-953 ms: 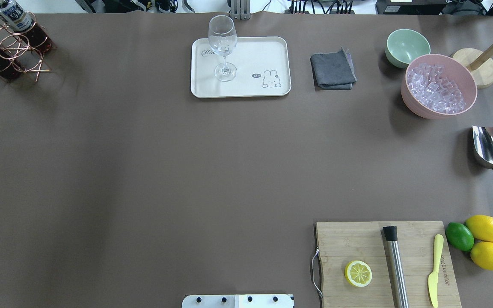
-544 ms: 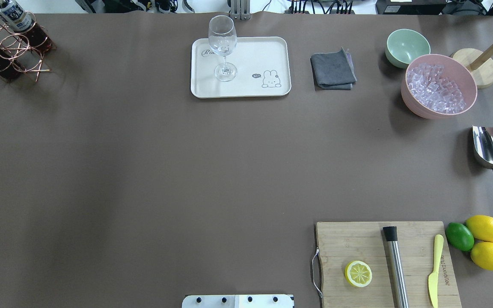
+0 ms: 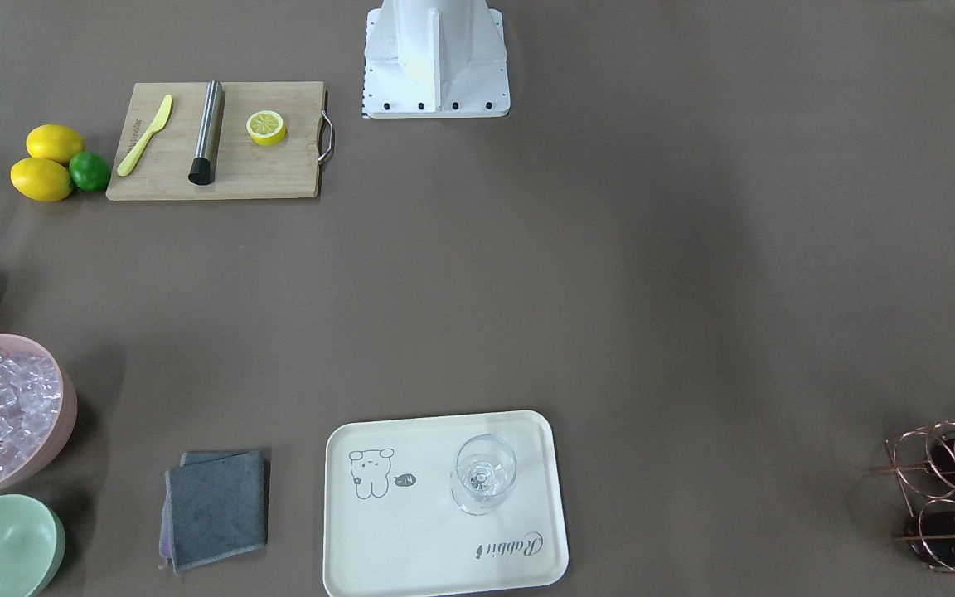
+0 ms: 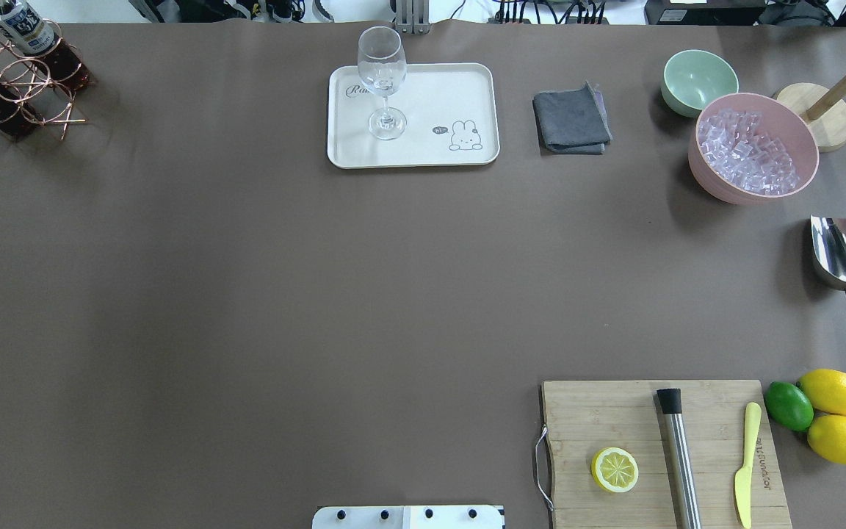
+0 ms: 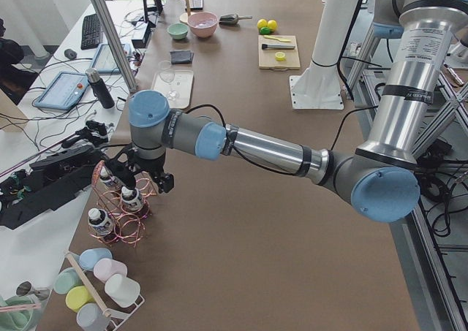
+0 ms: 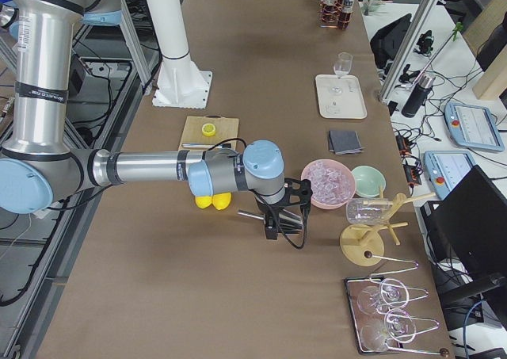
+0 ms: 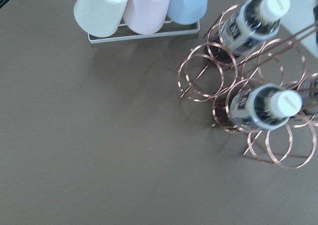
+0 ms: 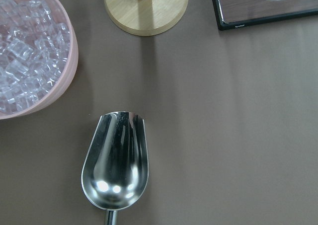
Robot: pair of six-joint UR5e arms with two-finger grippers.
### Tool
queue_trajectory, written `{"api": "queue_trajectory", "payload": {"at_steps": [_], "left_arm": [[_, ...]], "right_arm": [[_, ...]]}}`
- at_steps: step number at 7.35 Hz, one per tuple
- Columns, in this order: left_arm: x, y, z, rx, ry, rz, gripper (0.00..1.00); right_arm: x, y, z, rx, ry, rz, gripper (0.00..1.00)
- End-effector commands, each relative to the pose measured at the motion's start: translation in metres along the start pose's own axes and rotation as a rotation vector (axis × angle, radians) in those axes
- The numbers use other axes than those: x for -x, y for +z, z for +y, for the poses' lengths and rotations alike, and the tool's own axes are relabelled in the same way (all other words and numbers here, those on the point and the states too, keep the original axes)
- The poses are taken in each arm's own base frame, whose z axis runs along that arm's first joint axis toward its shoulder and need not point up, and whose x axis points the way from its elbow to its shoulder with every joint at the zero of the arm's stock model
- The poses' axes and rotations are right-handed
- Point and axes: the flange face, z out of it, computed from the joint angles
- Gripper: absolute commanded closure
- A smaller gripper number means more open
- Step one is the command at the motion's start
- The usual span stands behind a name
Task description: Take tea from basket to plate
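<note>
The basket (image 4: 23, 88) stands at the table's far left corner with several tea bottles (image 4: 25, 28) upright in its ring cells. It also shows in the front view (image 3: 946, 489). The left wrist view looks down on the basket (image 7: 226, 76) and two white-capped tea bottles (image 7: 263, 106). In the exterior left view my left gripper (image 5: 144, 179) hangs just over the bottles (image 5: 131, 198); it is open. The plate (image 4: 438, 95) lies at the far middle and bears a stemmed glass (image 4: 382, 81). My right gripper (image 6: 285, 226) hovers over a steel scoop (image 8: 117, 160); it is open.
A rack of pastel cups (image 7: 141, 11) stands beside the basket. A grey cloth (image 4: 571, 119), a mint bowl (image 4: 698, 79), a pink bowl of ice (image 4: 753, 147) and a wooden stand (image 4: 823, 110) are at the far right. A cutting board (image 4: 662, 452) with lemon, muddler and knife is near right.
Nothing on the table has moved.
</note>
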Motion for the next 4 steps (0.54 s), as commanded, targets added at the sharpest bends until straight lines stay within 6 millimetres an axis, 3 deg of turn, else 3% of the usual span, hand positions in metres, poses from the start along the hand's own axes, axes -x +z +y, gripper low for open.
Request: {"api": "queue_trajectory", "payload": {"at_steps": [1,2,3,4], "left_arm": [[-0.043,0.011,-0.032,-0.049,-0.374,0.118,0.02],[-0.059,0.007,-0.031,-0.076,-0.495,0.146,0.02],[-0.079,0.025,-0.019,-0.107,-0.515,0.141,0.02],[-0.103,0.042,-0.021,-0.170,-0.551,0.142,0.02]], "right_arm": [[0.025,-0.012,-0.022,-0.026,-0.059,-0.049,0.00],[0.033,-0.007,-0.027,-0.038,-0.091,-0.081,0.00],[0.057,0.005,-0.031,-0.047,-0.170,-0.108,0.00],[0.088,0.011,-0.038,-0.077,-0.280,-0.145,0.00]]}}
